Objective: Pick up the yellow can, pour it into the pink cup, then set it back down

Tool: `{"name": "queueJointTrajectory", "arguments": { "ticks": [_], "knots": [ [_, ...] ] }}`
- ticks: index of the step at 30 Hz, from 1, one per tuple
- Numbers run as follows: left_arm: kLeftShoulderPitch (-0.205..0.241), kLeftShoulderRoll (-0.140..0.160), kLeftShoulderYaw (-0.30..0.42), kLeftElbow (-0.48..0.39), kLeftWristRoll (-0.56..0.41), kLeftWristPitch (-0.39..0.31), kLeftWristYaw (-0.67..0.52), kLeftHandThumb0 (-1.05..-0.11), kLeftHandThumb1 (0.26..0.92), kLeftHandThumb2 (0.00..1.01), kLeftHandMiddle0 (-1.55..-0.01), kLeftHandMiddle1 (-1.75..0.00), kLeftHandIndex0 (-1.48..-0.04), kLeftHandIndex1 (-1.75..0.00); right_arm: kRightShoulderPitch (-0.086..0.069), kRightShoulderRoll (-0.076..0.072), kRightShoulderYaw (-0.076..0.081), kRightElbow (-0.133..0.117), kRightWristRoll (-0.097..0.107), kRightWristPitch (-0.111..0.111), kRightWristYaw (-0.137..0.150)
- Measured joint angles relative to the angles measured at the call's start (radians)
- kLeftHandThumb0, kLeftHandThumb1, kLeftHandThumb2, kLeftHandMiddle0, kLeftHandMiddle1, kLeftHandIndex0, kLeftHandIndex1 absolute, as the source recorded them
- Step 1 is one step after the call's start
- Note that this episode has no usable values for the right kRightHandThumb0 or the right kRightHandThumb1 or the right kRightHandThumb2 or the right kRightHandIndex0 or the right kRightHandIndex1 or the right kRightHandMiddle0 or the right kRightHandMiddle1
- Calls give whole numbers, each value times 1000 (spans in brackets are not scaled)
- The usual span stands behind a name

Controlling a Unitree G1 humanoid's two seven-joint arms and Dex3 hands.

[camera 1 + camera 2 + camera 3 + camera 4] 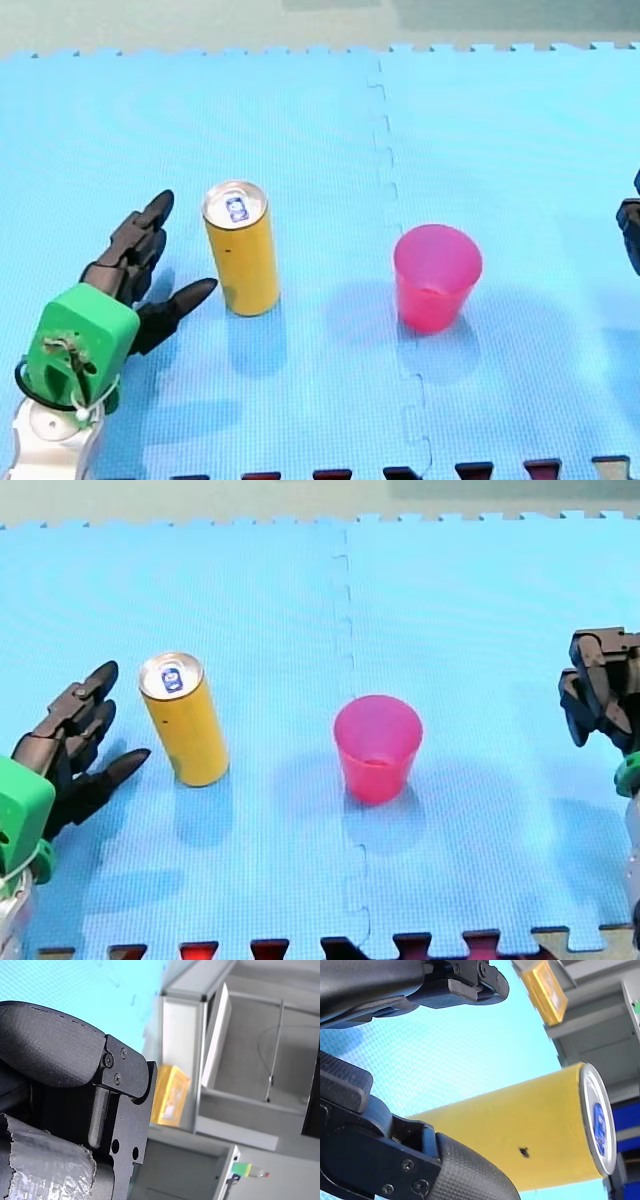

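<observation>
The yellow can (242, 255) stands upright on the blue foam mat (300, 120), left of centre, with its silver top up. My left hand (186, 245) is open just to the can's left, a small gap away and holding nothing. The second wrist view shows the can (520, 1130) close up between the dark fingers (445, 1170), not clasped. The pink cup (436, 275) stands upright to the right of the can. My right hand (597, 685) is shut at the mat's right edge, well clear of the cup.
An interlocking seam (385, 150) runs across the mat just left of the cup. Coloured tile edges (300, 948) line the near border. The first wrist view shows grey shelving (235, 1085) and a yellow box (170, 1095) beyond the mat.
</observation>
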Motion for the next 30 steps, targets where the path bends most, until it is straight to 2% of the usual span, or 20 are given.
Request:
{"name": "queueJointTrajectory", "arguments": {
  "ticks": [7,14,30],
  "knots": [
    [21,2,3,-42,5,38,18,-1048,807,0,-204,-11,-236,-2,-1,-2,0,0,0,2,-1],
    [26,4,13,-50,-2,42,16,-1048,798,0,-204,-9,-236,-2,-3,-2,0,2,-1,4,-6],
    [29,5,30,-27,-26,-7,-21,-1048,807,5,-201,-5,-237,-1,-7,-4,-11,11,6,13,2]
  ]
}}
